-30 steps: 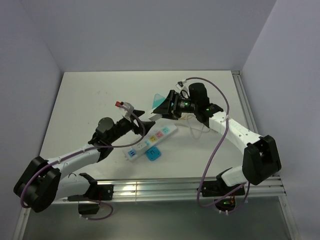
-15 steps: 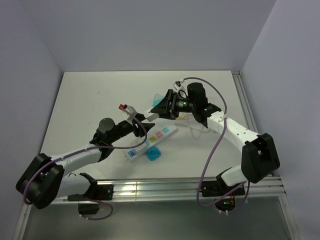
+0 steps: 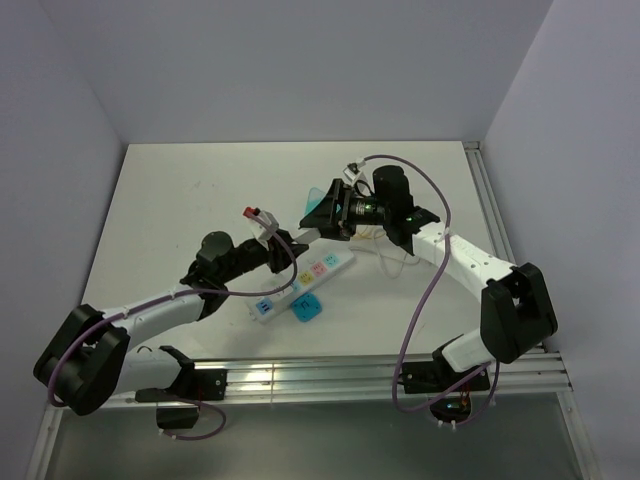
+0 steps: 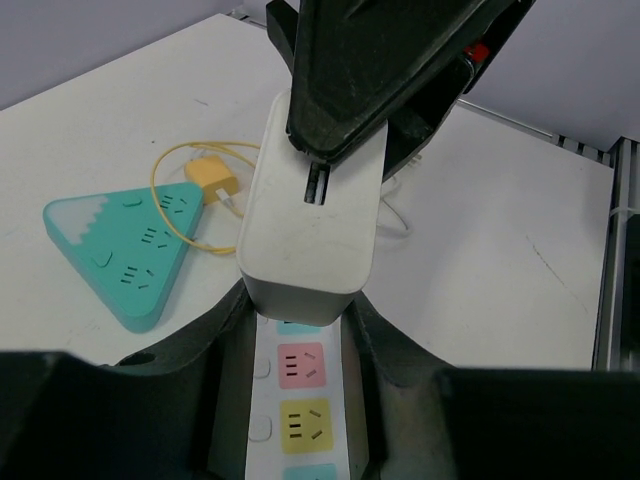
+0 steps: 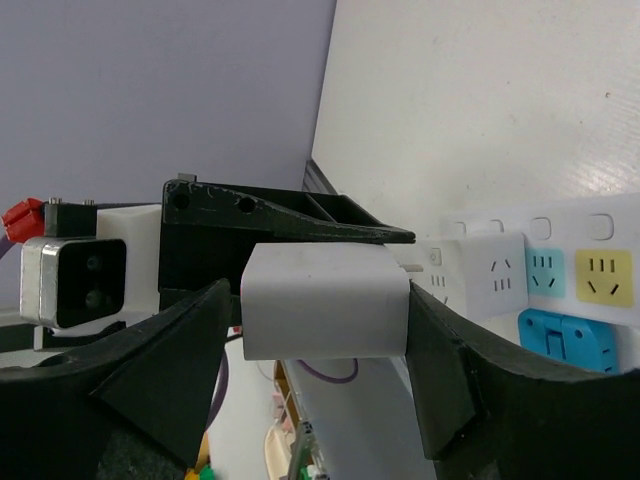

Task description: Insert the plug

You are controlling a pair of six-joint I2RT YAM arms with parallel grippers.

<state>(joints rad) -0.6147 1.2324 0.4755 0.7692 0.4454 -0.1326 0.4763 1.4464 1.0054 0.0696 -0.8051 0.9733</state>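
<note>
Plug block (image 4: 310, 230), rigid, light and smooth-sided by my read, sits poised over the power strip (image 4: 300, 425), pinched across its flat sides by your left gripper, a sound hold; right gripper is beside the block, clamped or not I cannot tell.

No readable text, brand, number or label in any view. Plain top with faint scuffs on the white plug block (image 4: 312, 215). Only slot openings on the pink and yellow faces of the power strip (image 4: 300, 425), and the same on the teal triangular socket block (image 4: 118, 245) at the left. Yellow charger (image 4: 212, 178) too small to make out any marking.
</note>
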